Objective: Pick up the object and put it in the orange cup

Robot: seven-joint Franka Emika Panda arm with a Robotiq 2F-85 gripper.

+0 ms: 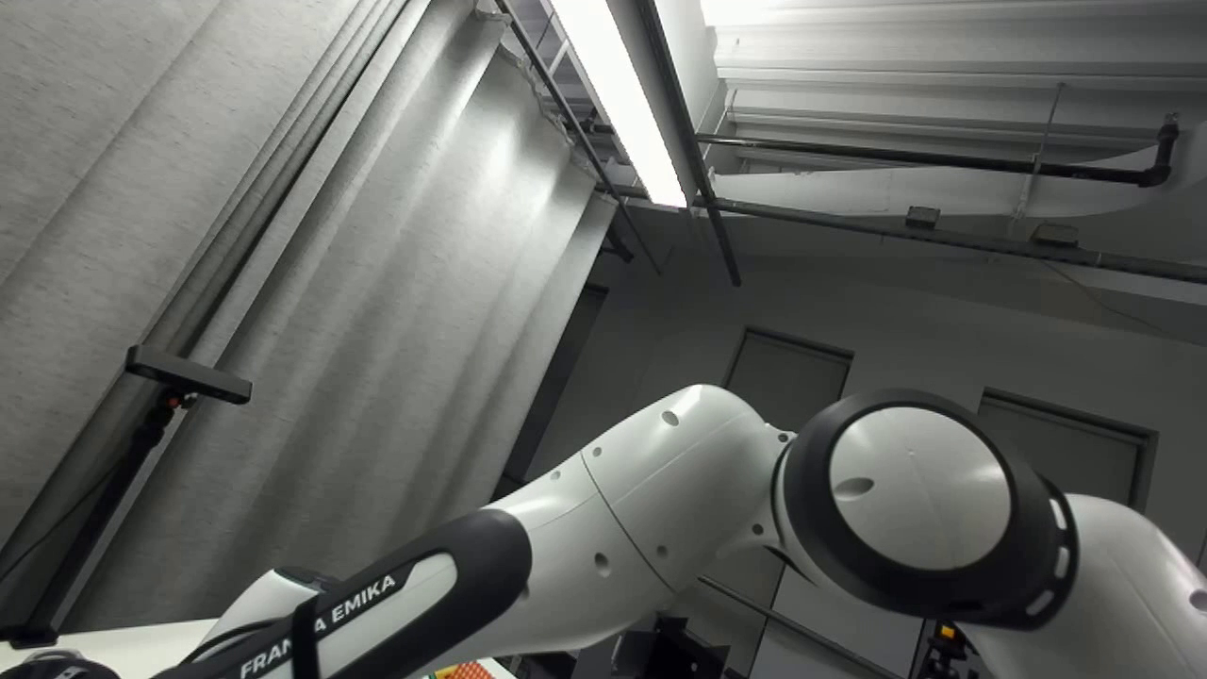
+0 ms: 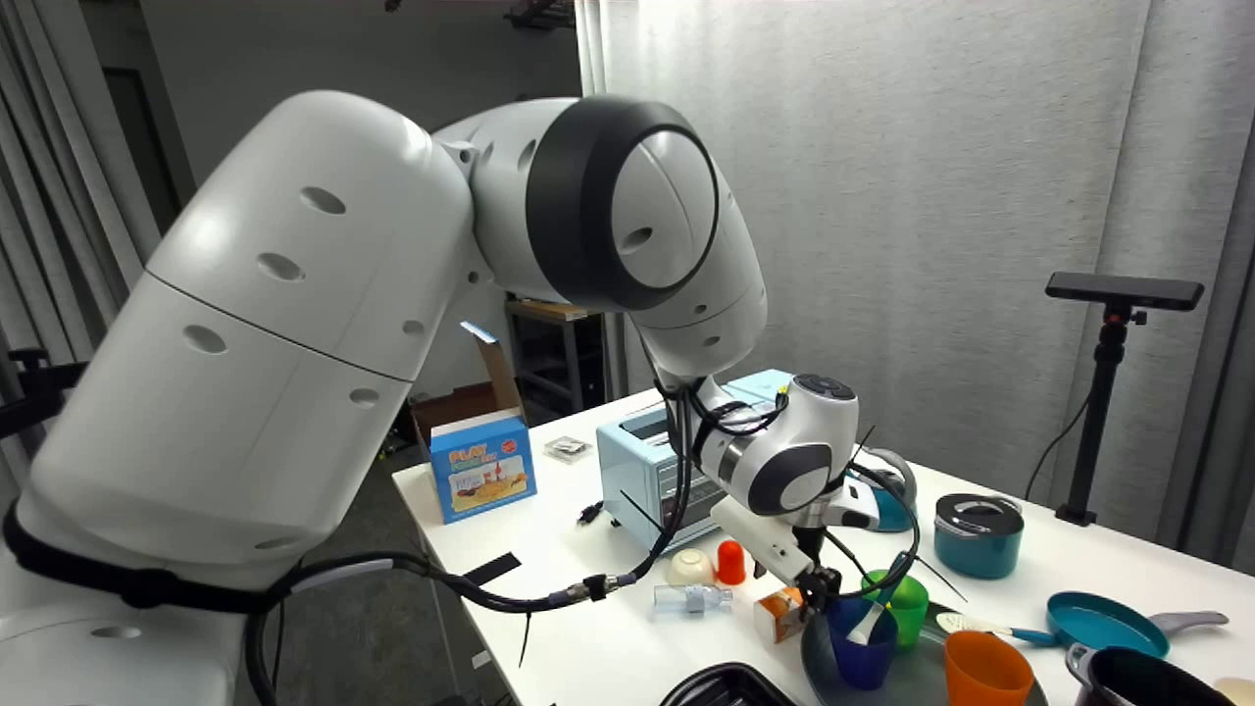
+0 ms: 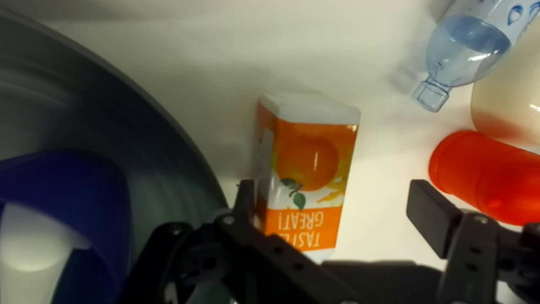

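Observation:
The orange cup [image 2: 988, 669] stands on a dark grey plate [image 2: 819, 669] near the bottom of an exterior view. It is out of the wrist view. An orange and white juice carton [image 2: 778, 616] lies on the white table beside the plate. The carton [image 3: 310, 169] shows in the middle of the wrist view. My gripper [image 3: 331, 198] is open above the carton. Its left finger is close to the carton's left side, and a wide gap separates the right finger from it. Whether the left finger touches the carton cannot be told. The gripper also shows in an exterior view [image 2: 822, 593].
A blue cup [image 2: 861, 652] with a white utensil and a green cup [image 2: 912, 606] stand on the plate, close to the gripper. A clear bottle [image 3: 468, 50], a cream bowl [image 3: 506, 101] and a red object [image 3: 485, 177] lie right of the carton. A toaster oven [image 2: 637, 476] stands behind.

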